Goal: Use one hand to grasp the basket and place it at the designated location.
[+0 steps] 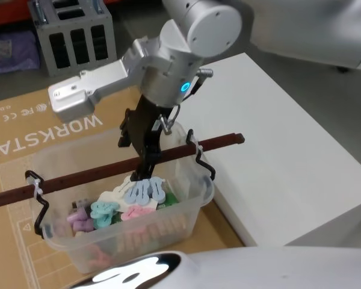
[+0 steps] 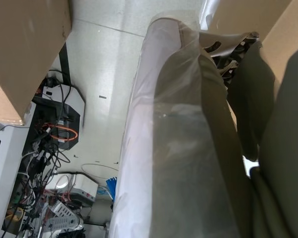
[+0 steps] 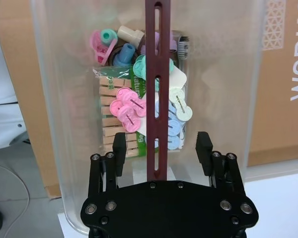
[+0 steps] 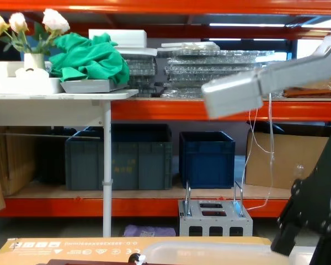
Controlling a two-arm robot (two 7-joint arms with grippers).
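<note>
The basket (image 1: 200,194) is a pale translucent tub resting on a brown cardboard carton (image 1: 24,126). It holds wooden clothes pegs and coloured plastic clips (image 3: 129,111). A dark brown slotted handle bar (image 1: 78,176) spans its top, hooked on by black wire at both ends. My right gripper (image 1: 145,173) reaches down over the middle of the bar. In the right wrist view the right gripper (image 3: 161,146) is open, with one black finger on each side of the bar (image 3: 156,59) and a gap to both. The basket's rim (image 4: 209,249) shows low in the chest view.
A white table (image 1: 283,150) stands right of the carton, close to the basket's right end. A grey metal crate (image 1: 72,36) sits on the floor behind. The left wrist view looks along a pale plastic-wrapped surface (image 2: 179,148) beside cardboard (image 2: 25,49).
</note>
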